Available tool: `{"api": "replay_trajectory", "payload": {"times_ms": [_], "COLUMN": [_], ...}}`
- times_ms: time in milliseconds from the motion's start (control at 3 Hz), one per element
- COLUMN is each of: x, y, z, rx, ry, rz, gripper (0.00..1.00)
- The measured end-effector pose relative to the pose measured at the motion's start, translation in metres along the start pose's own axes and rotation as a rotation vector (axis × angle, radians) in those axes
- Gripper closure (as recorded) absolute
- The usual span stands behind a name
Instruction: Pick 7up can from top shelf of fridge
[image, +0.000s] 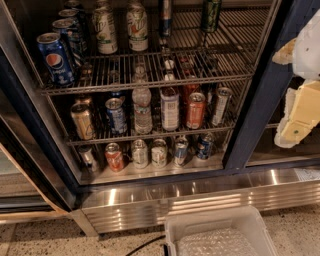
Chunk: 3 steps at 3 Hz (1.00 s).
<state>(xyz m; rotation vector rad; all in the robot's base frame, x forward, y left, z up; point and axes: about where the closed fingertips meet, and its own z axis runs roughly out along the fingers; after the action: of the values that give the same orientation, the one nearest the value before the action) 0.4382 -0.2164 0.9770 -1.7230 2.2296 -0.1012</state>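
Observation:
The fridge (260, 100) stands open in front of me, with a dark interior. Its top shelf (150, 80) is a chrome wire rack. Two whitish 7up cans with green lettering stand upright on it, one (105, 31) left of centre and one (137, 27) beside it. Blue Pepsi cans (55, 57) stand in a row at the shelf's left. A slim blue can (165, 17) and a dark green can (210, 15) stand further back right. My gripper (289, 92) is at the right edge, outside the fridge frame, right of the shelf, open and empty.
The middle shelf holds several cans and a clear water bottle (142, 110). The bottom shelf holds more cans (159, 152). A steel kick plate (200, 197) runs below. A white plastic bin (220, 232) sits on the floor in front.

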Motion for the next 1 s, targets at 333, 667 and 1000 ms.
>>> {"api": "replay_trajectory", "payload": {"times_ms": [333,667,1000], "x": [0.0,-0.003,-0.017], "y": [0.0,0.0,-0.005], "z": [0.0,0.0,0.002], "rx": [0.0,0.001,0.027], "ry": [-0.001,-0.024,-0.095], "rz": [0.0,0.009,0.043], "gripper": [0.0,0.0,0.0]}}
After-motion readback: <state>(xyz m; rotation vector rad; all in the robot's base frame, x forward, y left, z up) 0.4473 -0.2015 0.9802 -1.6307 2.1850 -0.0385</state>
